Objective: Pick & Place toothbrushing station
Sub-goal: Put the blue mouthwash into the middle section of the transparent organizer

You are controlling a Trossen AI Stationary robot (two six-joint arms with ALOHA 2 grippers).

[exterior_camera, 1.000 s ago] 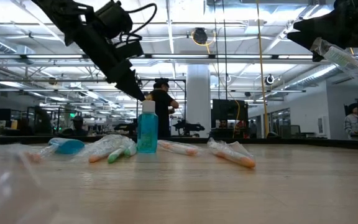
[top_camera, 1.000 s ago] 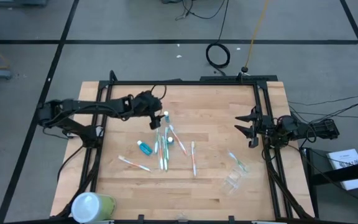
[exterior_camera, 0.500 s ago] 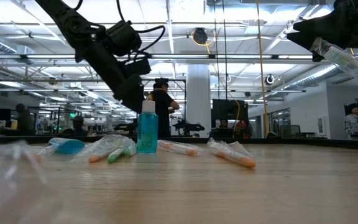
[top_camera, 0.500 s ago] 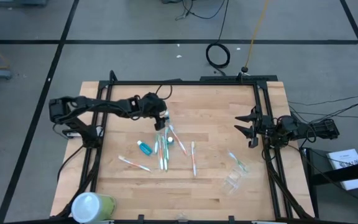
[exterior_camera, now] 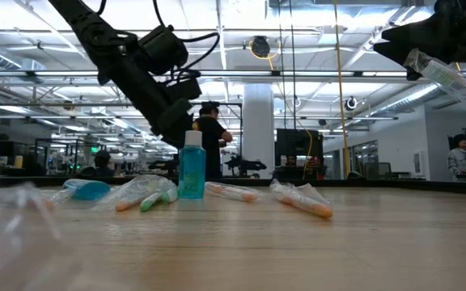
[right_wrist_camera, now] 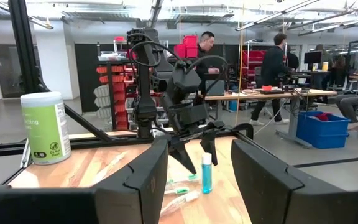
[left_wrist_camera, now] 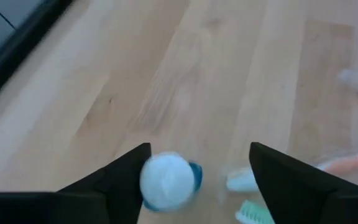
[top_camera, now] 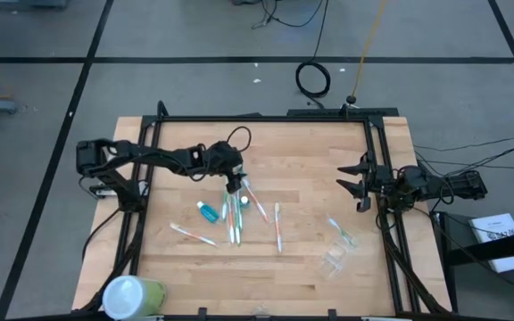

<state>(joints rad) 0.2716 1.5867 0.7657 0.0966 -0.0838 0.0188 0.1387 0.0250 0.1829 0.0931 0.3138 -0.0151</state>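
From where I stand, very little of the job looks done. Starting at the left, the yellow-green container (top_camera: 130,295) sits at the table's near left corner, well away from the action. The left gripper (top_camera: 231,184) hangs over the upright teal tube (exterior_camera: 191,166) with the white cap, its fingers spread apart; in the wrist view the cap (left_wrist_camera: 166,181) lies just inside one finger, not yet pinched, so I judge it is lining up for a grasp. Around that tube the rest of the set is loose on the wooden table (top_camera: 310,152): a second teal tube (top_camera: 207,212) lying flat, a white toothbrush (top_camera: 191,234) beside it, a bundle of green and white toothbrushes (top_camera: 235,217), and an orange-tipped toothbrush (top_camera: 277,226) a little further right. Further right again, the clear plastic holder (top_camera: 336,258) rests near the table's right side with one brush (top_camera: 340,231) right at it; whether that or anything else is already inside I cannot tell. The right gripper (top_camera: 361,184) waits at the right edge, jaws open and empty. Nearly every piece seems left to be gathered.
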